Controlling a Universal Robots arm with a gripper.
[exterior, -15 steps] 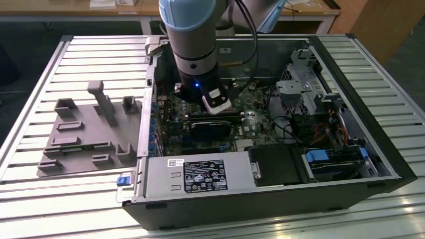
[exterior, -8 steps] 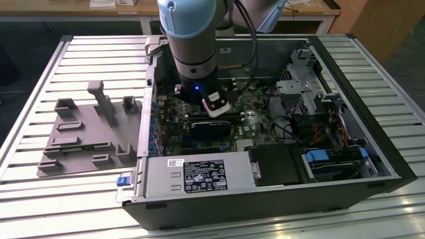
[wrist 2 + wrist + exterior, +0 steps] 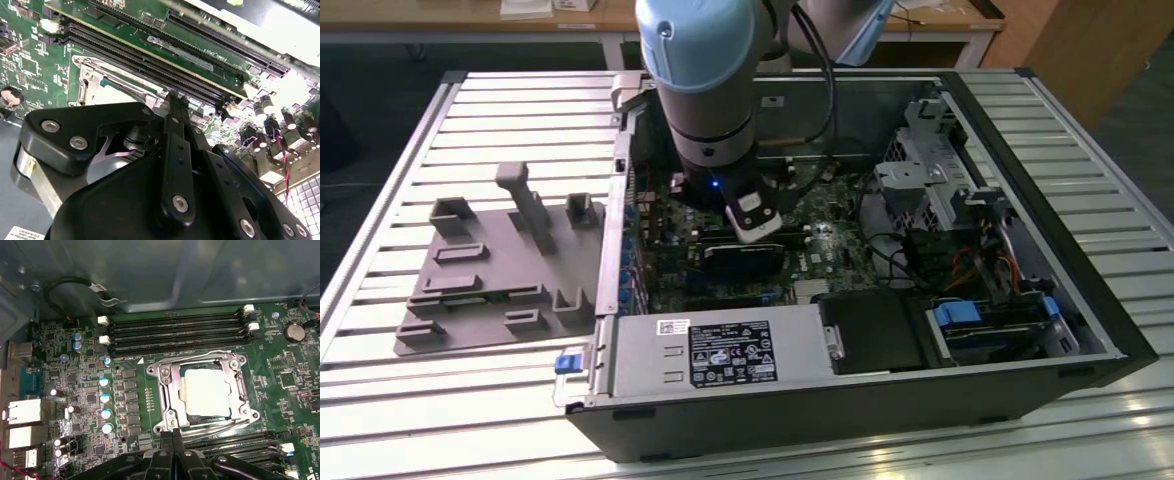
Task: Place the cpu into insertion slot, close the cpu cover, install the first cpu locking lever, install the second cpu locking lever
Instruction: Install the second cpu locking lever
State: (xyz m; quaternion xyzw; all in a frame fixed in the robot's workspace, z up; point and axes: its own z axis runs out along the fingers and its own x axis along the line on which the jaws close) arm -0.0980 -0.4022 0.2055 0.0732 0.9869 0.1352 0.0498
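Gripper (image 3: 172, 436) positioned low inside the open computer case (image 3: 1067, 330), directly over the green motherboard (image 3: 85, 390). In the first wrist view, fingertips pressed together into one narrow black tip, nothing visible between them, ending at the near edge of the insertion slot (image 3: 162, 432).

CPU (image 3: 206, 391) seated flat in the slot, silver-grey top up, square with the socket. CPU cover (image 3: 167, 385) folded down around it, chip showing through the central cut-out. Judged from this: placement and cover closing done, work now at the locking levers.

Key relation: chip and cover straight ahead of the fingertips, just beyond them; closed tip aimed at the corner of the frame near a thin metal rod along that edge, judged to be a locking lever (image 3: 215, 427). Contact with rod or frame not determinable. Rod's long axis along the socket edge, parallel to the black memory slots (image 3: 175, 332), crosswise to the finger line.

In the second wrist view, closed fingers (image 3: 176, 115) at the cover's metal frame (image 3: 90, 80), memory slots (image 3: 150, 60) beyond.
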